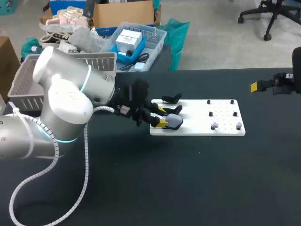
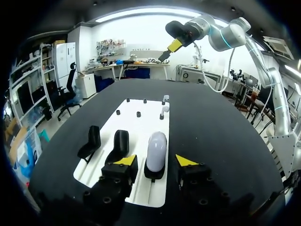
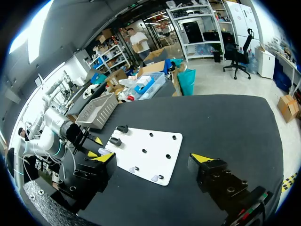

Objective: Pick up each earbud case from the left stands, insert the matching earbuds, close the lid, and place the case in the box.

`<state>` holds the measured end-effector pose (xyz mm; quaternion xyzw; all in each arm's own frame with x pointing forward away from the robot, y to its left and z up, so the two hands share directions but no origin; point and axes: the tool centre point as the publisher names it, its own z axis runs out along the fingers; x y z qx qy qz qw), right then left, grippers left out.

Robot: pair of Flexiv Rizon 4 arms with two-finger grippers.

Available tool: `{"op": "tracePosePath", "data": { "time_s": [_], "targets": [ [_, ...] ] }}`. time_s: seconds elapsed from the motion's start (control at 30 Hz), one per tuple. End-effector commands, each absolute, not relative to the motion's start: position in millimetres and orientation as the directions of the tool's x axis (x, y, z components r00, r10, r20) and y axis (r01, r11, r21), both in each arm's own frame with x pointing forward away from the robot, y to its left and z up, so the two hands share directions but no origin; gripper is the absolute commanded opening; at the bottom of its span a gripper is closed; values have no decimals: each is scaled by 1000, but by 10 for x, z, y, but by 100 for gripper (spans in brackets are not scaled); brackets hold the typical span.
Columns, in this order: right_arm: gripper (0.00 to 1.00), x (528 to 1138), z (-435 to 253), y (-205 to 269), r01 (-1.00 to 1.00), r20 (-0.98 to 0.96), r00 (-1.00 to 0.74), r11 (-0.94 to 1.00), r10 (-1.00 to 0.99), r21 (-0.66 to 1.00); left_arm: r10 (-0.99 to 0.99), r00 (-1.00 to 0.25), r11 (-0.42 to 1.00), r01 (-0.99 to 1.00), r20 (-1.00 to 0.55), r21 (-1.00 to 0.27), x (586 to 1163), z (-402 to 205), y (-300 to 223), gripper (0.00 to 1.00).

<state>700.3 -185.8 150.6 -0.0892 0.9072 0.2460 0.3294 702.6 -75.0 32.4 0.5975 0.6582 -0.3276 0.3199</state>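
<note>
**Left claw** (image 2: 156, 161): spread, with one yellow tip on each side of the pale grey earbud case (image 2: 156, 149). A narrow gap shows between each tip and the case.

**Earbud case:** it rests on a black stand at the left end of the white board (image 2: 141, 120), in the row nearest the robot. An empty black stand (image 2: 120, 142) is just beside the case, and a second empty stand (image 2: 91, 141) is beyond that one.

**Earbuds** (image 1: 214, 125): small and pale, seated at the board's right end among dark pegs (image 1: 209, 101).

**Right claw** (image 3: 153, 157): spread wide and holding nothing. It hangs over the right side of the dark bench (image 1: 188, 179), well apart from the board.

**Grey slatted basket** (image 1: 28, 77): at the bench's far left corner, behind the left arm (image 1: 66, 99).
</note>
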Motion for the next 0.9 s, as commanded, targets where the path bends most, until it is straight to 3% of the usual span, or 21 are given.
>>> {"op": "tracePosePath", "data": {
  "time_s": [0.03, 0.9],
  "targets": [
    [100, 7011, 1495, -1861, -326, -642, -766, 862, 0, 389, 574, -88, 75, 996, -814, -55, 7041, 263, -796, 50],
    [100, 7011, 1495, -1861, -326, -642, -766, 862, 0, 389, 571, -97, 83, 995, -815, -60, 7014, 182, -895, 47]
  ]
}}
